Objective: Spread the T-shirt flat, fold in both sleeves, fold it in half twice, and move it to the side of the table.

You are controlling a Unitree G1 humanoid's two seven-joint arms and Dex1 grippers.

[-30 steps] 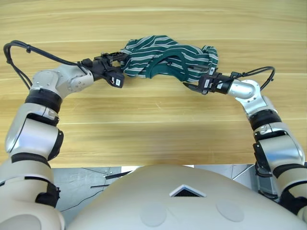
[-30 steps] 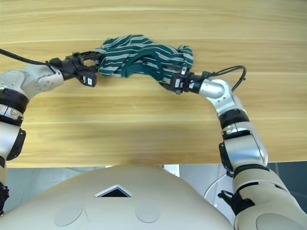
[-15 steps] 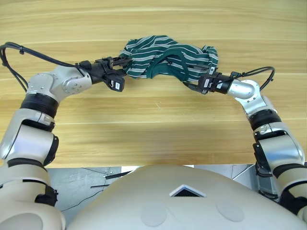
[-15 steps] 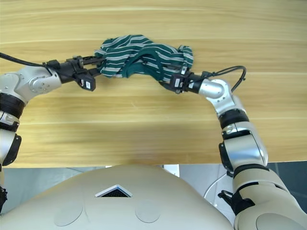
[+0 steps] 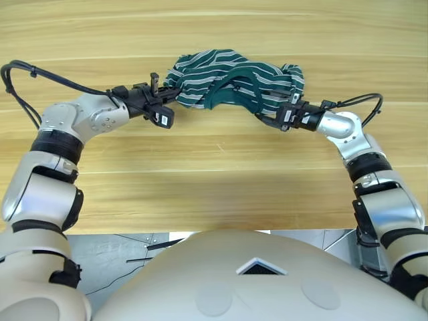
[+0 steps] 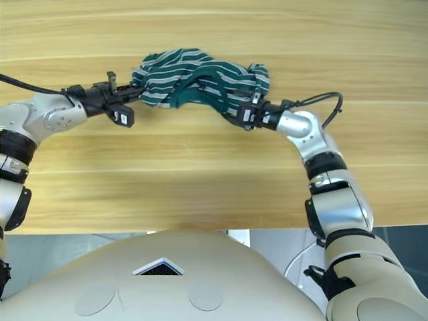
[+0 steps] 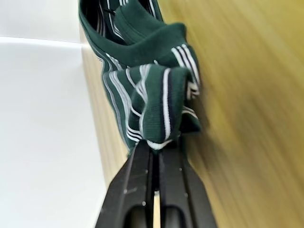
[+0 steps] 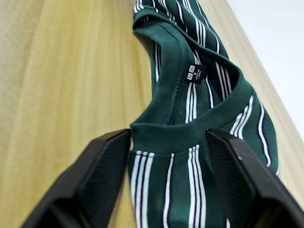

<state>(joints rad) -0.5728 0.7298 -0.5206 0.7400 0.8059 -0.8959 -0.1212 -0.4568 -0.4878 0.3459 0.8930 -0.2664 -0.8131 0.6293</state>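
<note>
A dark green T-shirt with white stripes lies bunched in a heap on the wooden table. At the heap's left end, my left gripper is shut on a fold of the hem; its fingers are pressed together. My right gripper sits at the heap's near right side. It stands open, and its two pads straddle the ribbed collar. The neck label shows just inside the collar.
Bare wood runs on all sides of the heap. The table's front edge is close to my body, with grey floor below it. Black cables loop off both wrists above the table.
My left wrist has turned and shifted slightly at the shirt's left end, tugging that fold a little. The right arm and the rest of the heap have stayed put.
</note>
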